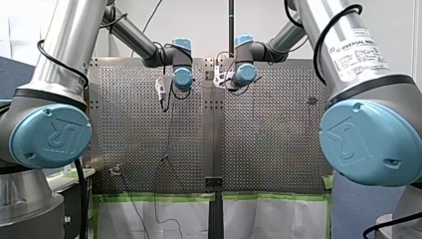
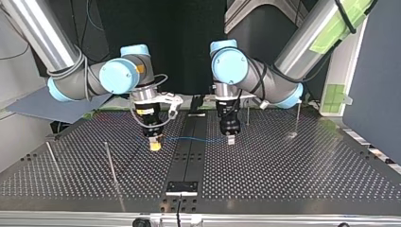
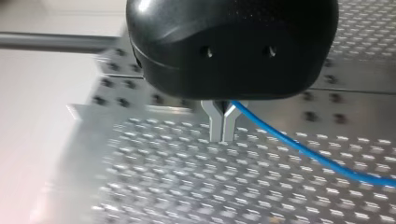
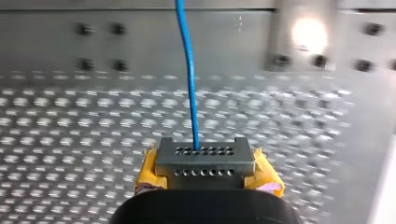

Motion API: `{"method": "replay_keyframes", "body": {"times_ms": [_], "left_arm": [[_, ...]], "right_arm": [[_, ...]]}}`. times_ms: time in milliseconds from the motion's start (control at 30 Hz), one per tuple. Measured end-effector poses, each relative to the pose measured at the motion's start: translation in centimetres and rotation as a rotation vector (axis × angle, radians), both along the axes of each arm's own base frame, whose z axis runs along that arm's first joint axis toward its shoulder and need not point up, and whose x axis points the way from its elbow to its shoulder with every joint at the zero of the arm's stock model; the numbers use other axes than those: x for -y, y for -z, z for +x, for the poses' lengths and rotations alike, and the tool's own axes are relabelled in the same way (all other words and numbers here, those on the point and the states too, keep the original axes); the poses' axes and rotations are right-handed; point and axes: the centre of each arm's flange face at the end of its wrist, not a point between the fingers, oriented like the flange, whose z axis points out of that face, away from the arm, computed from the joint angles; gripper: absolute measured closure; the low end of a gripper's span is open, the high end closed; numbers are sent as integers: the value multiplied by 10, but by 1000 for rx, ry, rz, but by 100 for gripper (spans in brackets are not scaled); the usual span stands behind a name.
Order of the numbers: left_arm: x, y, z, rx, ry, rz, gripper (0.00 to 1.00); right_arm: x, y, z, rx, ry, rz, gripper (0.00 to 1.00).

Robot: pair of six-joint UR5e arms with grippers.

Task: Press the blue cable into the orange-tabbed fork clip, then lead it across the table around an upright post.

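Observation:
A thin blue cable (image 2: 189, 138) hangs just above the perforated table between my two grippers. In the top view my left gripper (image 2: 230, 138) is at the cable's right end and my right gripper (image 2: 155, 144), with yellow pads, at its left end. In the left wrist view the metal fingertips (image 3: 223, 127) are shut on the cable (image 3: 299, 148), which trails off to one side over the plate. In the right wrist view my right gripper (image 4: 204, 161) is shut, and the cable (image 4: 189, 74) runs straight ahead out of it. I cannot make out an orange-tabbed clip.
Thin upright posts (image 2: 109, 163) (image 2: 52, 158) stand at the top view's left, and others (image 2: 298, 117) (image 2: 248, 115) stand behind my left gripper at the right. A dark centre rail (image 2: 189, 156) splits the table. A small fixture (image 1: 117, 171) sits at the front view's near left.

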Motion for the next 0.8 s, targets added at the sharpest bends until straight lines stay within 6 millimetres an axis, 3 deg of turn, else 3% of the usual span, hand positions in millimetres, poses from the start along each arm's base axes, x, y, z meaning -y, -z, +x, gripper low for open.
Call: {"method": "replay_keyframes", "body": {"times_ms": [267, 433, 800], "left_arm": [[0, -59, -7, 75, 37, -31, 100], [9, -64, -1, 59, 78, -14, 100], [31, -87, 3, 29, 129, 14, 100]], "right_arm": [[-8, -68, -16, 51, 25, -68, 100], [-17, -110, -29, 88, 47, -116, 100], [-36, -175, -68, 139, 113, -186, 100]]}}
